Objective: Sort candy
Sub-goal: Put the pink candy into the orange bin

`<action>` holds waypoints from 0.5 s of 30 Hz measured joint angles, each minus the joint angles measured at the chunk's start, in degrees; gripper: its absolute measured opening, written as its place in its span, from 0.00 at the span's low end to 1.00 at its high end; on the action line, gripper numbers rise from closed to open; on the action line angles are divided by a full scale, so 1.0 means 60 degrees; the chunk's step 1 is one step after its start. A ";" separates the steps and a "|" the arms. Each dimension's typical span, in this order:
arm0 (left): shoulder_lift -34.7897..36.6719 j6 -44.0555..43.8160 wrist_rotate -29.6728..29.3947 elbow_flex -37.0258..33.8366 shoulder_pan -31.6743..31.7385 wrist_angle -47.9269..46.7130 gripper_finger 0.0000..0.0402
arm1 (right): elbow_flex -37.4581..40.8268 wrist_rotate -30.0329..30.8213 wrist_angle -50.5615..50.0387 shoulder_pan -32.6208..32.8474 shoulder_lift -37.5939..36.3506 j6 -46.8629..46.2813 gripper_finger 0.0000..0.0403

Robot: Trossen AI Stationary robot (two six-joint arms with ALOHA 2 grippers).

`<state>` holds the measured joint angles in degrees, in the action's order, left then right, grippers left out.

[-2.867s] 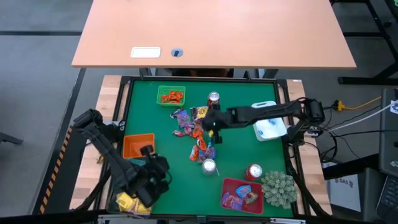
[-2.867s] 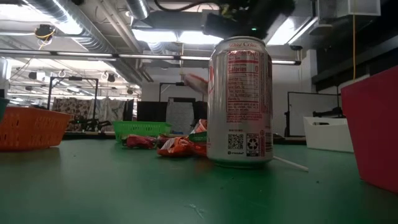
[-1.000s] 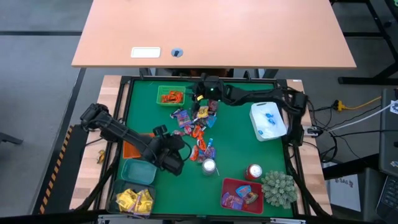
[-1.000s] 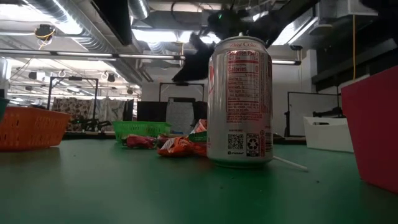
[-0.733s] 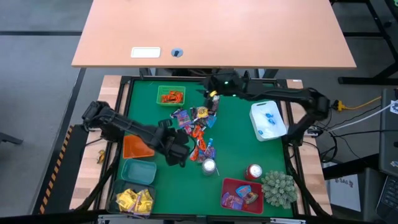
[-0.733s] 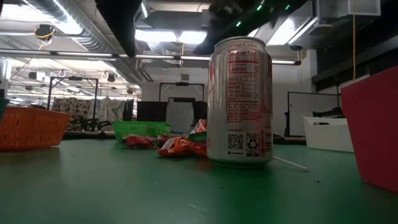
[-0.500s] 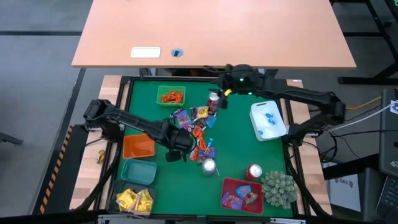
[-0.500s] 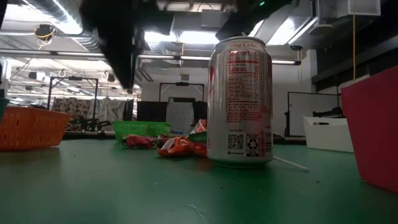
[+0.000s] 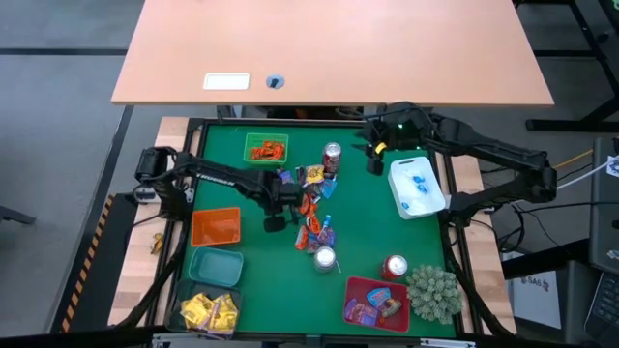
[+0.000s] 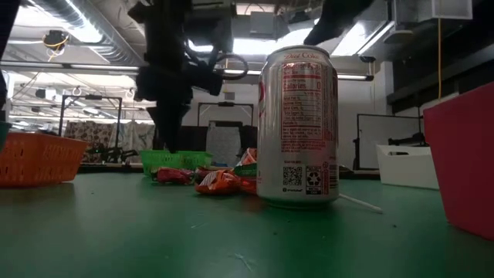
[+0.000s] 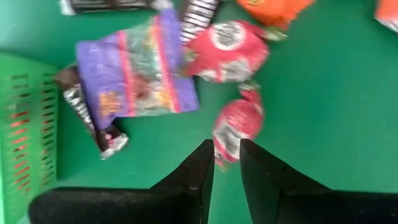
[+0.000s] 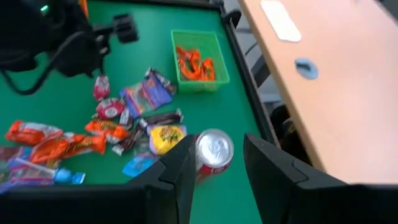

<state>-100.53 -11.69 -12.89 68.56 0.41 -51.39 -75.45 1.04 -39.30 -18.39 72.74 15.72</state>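
A loose heap of candy (image 9: 308,208) lies in the middle of the green tabletop (image 9: 372,227), its wrappers red, orange, purple, yellow and dark. At the heap's left edge the left gripper (image 9: 276,207) hangs low; the left wrist view shows its fingers (image 11: 194,169) drawn close either side of a small red sweet (image 11: 234,124), just apart from the wrapper, with a purple packet (image 11: 135,78) lying beside it.

Sorted pieces sit in bins around the heap: orange-red ones in the green basket (image 9: 265,137) at the far side, yellow ones in a bin (image 9: 182,311) at the near left corner, purple and red ones in the red bin (image 9: 352,292) near right, blue ones in the white tub (image 9: 433,200) at right. An orange bin (image 9: 216,227) and a teal bin (image 9: 215,266) stand along the left side.

The right gripper (image 9: 375,159) hovers over the far right of the tabletop, between a can (image 9: 332,155) and the white tub, fingers (image 12: 180,172) parted with nothing between them. Two more cans (image 9: 325,257) stand nearer the front, and a spiky plant (image 9: 432,293) fills the near right corner.
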 joint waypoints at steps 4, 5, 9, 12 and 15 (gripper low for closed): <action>-0.0002 -0.0443 0.0461 0.0002 0.0372 0.0002 0.19 | 0.0091 0.0007 -0.0288 -0.0002 0.0002 -0.0058 0.33; -0.0054 -0.0454 0.0705 0.0003 0.0450 0.0008 0.21 | 0.0127 0.0007 -0.0324 0.0000 0.0005 -0.0058 0.33; -0.0369 -0.0253 0.1235 0.0003 0.0564 0.0062 0.31 | 0.0184 0.0009 -0.0749 -0.0001 -0.0051 -0.0071 0.33; -0.0577 0.0427 0.1320 0.0003 0.0518 0.0142 0.38 | 0.0184 0.0017 -0.1295 -0.0002 -0.0186 -0.0094 0.33; -0.0794 0.0853 0.1312 -0.0001 0.0484 0.0239 0.42 | 0.0184 0.0062 -0.1655 0.0000 -0.0417 -0.0167 0.33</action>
<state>-105.29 -6.57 -5.02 68.55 3.31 -49.95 -74.35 1.41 -49.23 -18.39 70.24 14.72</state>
